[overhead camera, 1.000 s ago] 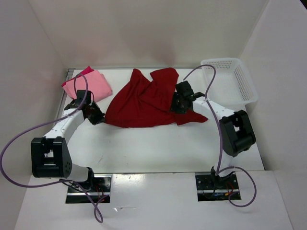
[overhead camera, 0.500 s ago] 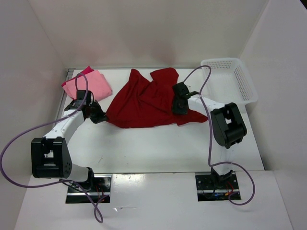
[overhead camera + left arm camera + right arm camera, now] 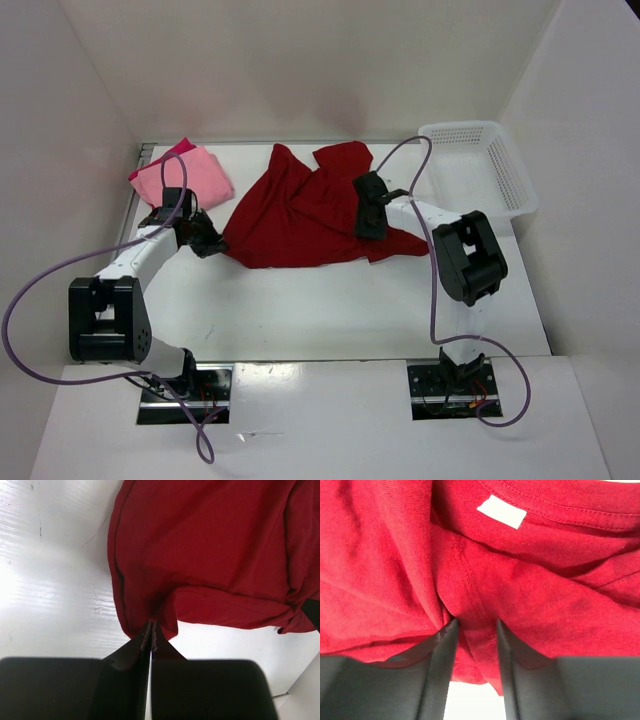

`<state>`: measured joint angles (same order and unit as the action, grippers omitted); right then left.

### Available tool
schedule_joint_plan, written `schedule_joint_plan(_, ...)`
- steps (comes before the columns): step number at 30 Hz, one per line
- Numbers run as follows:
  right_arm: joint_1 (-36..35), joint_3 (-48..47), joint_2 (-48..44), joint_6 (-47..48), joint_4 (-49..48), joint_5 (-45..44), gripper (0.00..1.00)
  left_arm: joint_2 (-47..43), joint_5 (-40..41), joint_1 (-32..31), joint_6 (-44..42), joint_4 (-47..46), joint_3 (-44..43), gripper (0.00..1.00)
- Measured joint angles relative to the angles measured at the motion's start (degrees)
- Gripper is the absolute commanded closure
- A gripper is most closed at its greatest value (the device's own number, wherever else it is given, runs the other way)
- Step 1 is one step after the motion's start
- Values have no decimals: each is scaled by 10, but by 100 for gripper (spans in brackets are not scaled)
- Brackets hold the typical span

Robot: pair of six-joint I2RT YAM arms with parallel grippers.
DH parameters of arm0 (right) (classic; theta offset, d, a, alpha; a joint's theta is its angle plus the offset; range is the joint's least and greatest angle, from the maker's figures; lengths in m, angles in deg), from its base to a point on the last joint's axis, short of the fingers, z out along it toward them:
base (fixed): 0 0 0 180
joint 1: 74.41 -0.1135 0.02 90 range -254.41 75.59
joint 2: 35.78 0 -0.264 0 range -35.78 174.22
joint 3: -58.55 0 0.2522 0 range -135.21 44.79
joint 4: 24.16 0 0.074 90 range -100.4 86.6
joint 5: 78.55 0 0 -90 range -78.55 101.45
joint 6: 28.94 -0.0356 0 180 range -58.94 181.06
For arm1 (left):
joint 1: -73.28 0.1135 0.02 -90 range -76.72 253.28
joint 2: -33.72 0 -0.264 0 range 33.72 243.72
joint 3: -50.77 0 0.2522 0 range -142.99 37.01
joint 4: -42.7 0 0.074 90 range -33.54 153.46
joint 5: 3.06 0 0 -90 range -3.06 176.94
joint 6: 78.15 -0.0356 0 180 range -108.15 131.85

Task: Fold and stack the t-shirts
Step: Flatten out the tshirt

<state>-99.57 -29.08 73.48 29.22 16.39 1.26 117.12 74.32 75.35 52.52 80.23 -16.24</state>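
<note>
The large dark red t-shirt (image 3: 300, 215) lies crumpled across the middle of the table. My left gripper (image 3: 208, 243) is at its lower left corner, shut on that corner of cloth (image 3: 151, 625). My right gripper (image 3: 367, 222) is pressed down on the shirt's right part, near the collar and its white label (image 3: 501, 511). Its jaws stand apart with a ridge of red cloth (image 3: 475, 605) between them (image 3: 476, 625). The light salmon pink t-shirt (image 3: 192, 178) lies folded at the back left. A crimson-pink t-shirt edge (image 3: 176, 150) shows from under it.
A white lattice basket (image 3: 500, 165) stands at the back right corner. White walls close in the table on three sides. The bare white tabletop (image 3: 320, 300) spreads in front of the red shirt, toward the arm bases.
The right arm has folded inward and its gripper has come down onto the red shirt. The left gripper holds the same corner, almost still.
</note>
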Motion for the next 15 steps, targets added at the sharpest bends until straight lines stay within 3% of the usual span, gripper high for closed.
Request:
schedule_joint_plan(1, -1, -2, 4, 0, 0, 0, 70, 1, -1, 0, 0, 0, 0, 100)
schedule_joint_plan(5, -1, -5, 16, 0, 2, -6, 91, 3, -2, 0, 0, -1, -2, 100)
schedule_joint_plan(11, -1, -2, -10, -12, 17, -20, 99, 21, -3, 0, 1, -3, -27, 100)
schedule_joint_plan(15, -1, 42, -113, -28, 28, -12, 100, 37, -4, 1, 3, -6, -65, 100)
